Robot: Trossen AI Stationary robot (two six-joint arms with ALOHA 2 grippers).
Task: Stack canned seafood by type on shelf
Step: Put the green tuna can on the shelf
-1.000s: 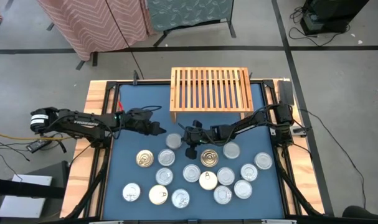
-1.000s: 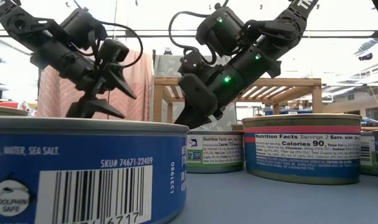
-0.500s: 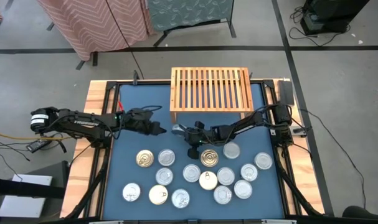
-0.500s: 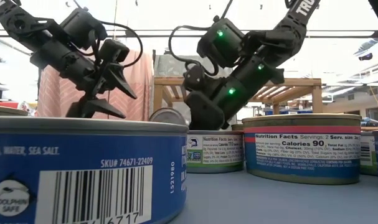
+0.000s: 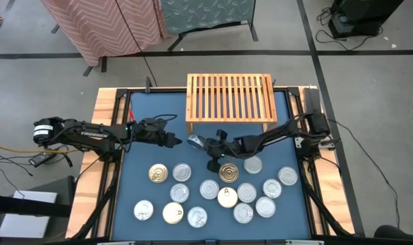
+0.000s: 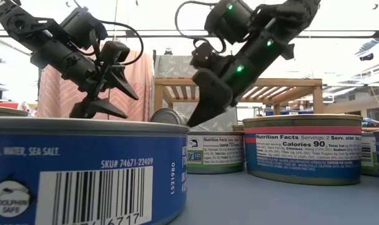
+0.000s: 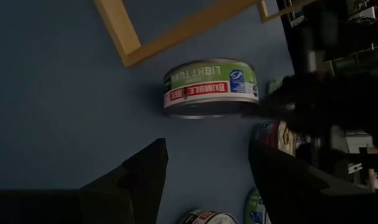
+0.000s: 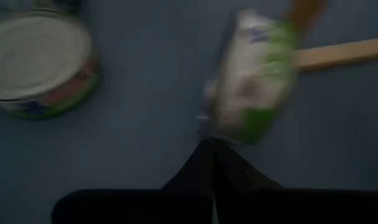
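Several flat round tins [image 5: 220, 194] lie on the blue mat, mostly silver-topped, a few gold or cream. One green-and-red labelled tin [image 5: 194, 142] stands tipped on its edge in front of the shelf's left front leg. It also shows in the left wrist view [image 7: 210, 87]. The light-wood slatted shelf [image 5: 229, 99] stands at the far edge with nothing on it. My right gripper [image 5: 206, 144] is shut, right beside the tipped tin. My left gripper [image 5: 173, 141] hovers open on the tin's left, touching nothing. My right gripper's shut fingertips [image 6: 190, 120] come slanting down from the table's right, at the tipped tin's right-hand rim [image 6: 184, 119]. They look to be against it, but I cannot tell for sure. The tin [image 8: 254, 74] stands tilted, with its lower rim on the mat.
A gold-topped tin [image 5: 226, 173] and a silver one [image 5: 252, 164] lie just near of the right gripper. A big blue-labelled tin [image 6: 83, 169] fills the low view's foreground. Bare mat [image 5: 152, 112] shows left of the shelf. Wooden table borders flank the mat.
The tin lay flat on the mat a second ago. It has since been tipped up onto its edge and shifted toward the shelf. My right gripper moved toward the table's right and far edge at the tin, then rose.
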